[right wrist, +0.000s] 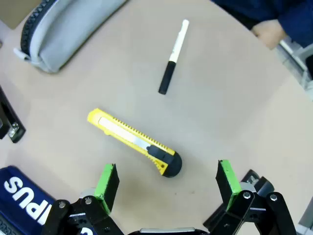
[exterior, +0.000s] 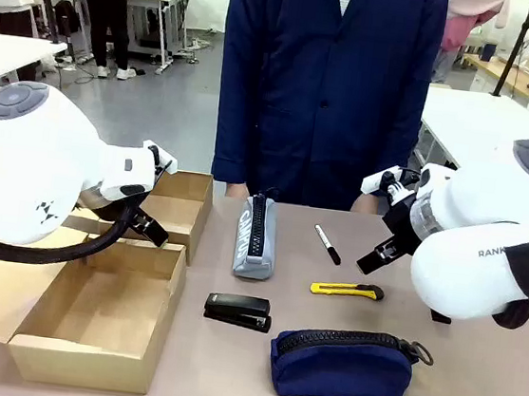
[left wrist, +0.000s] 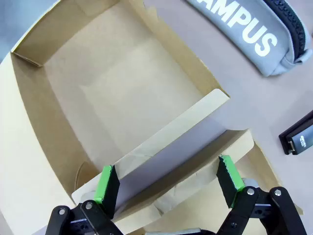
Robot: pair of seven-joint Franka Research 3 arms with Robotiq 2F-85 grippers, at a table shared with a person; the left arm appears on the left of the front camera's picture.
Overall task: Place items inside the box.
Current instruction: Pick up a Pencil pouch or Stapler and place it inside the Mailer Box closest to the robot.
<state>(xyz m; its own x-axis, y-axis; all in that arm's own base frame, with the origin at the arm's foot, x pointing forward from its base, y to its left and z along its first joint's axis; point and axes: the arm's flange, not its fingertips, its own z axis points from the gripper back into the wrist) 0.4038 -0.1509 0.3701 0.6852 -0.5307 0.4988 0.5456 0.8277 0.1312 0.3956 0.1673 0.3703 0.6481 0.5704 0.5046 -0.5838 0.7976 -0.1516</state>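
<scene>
Both claws stood apart: left gripper (left wrist: 168, 178) above the box (left wrist: 112, 93), right gripper (right wrist: 167, 180) above the yellow utility knife (right wrist: 132, 139), the black marker (right wrist: 172, 66) at its one o'clock.

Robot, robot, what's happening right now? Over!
Left gripper open, at the box. Right gripper open above yellow knife. Box empty. Nothing blocking.
</scene>
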